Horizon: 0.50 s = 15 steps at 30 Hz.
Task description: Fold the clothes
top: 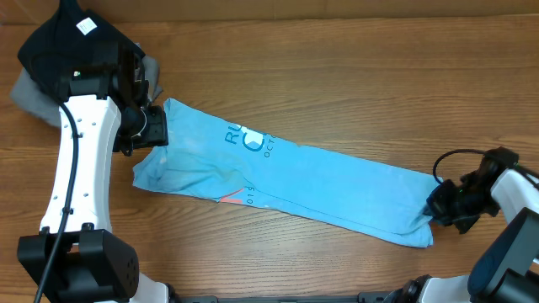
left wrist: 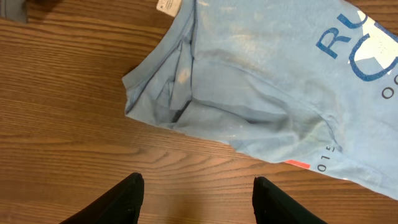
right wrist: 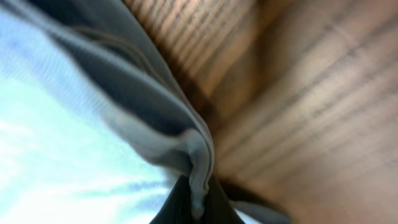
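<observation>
Overhead, the soft blue T-shirt [top: 320, 181] lies as a long diagonal band on the wood-grain table [top: 379, 84], with the right claw [top: 438, 206] at its hem. Left wrist: the left claw [left wrist: 196, 186] is part open, empty, near the rumpled sleeve. Right wrist, blurred: that claw nips a fabric fold.

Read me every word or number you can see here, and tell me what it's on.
"RU": big dark-blue letters on the T-shirt; the rest is unclear.
"015": small print beside a red mark on it; last digit uncertain.
"OC": start of a small line; the rest is unreadable.
Neck tag: too small to read.
Tag on black garment: unreadable.
</observation>
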{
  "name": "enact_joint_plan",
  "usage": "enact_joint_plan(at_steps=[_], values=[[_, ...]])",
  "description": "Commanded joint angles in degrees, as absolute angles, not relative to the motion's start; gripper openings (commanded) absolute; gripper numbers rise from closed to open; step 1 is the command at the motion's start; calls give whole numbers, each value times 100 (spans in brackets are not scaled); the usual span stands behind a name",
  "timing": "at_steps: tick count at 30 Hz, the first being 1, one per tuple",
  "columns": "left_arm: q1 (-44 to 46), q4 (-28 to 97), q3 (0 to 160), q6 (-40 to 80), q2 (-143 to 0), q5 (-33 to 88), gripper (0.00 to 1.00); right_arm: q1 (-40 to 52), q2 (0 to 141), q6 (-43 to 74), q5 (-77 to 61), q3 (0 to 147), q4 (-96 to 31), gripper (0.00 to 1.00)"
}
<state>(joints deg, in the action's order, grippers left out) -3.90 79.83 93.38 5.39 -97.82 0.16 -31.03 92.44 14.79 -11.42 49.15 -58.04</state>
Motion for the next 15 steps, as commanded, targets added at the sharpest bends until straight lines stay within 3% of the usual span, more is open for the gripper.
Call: enact_joint_plan(at_steps=[1,7,15], values=[[-412,7972,9424,467,-9664,-21,59,-3092,9094,1503,-777,5699,-6084,4],[-412,7929,9424,469,-9664,-19,58,-2462,8707,1498,-827,6045,-6427,4],[-412,7922,9424,469,-9664,-21,58,-683,8444,1802,-856,6014,-6632,4]])
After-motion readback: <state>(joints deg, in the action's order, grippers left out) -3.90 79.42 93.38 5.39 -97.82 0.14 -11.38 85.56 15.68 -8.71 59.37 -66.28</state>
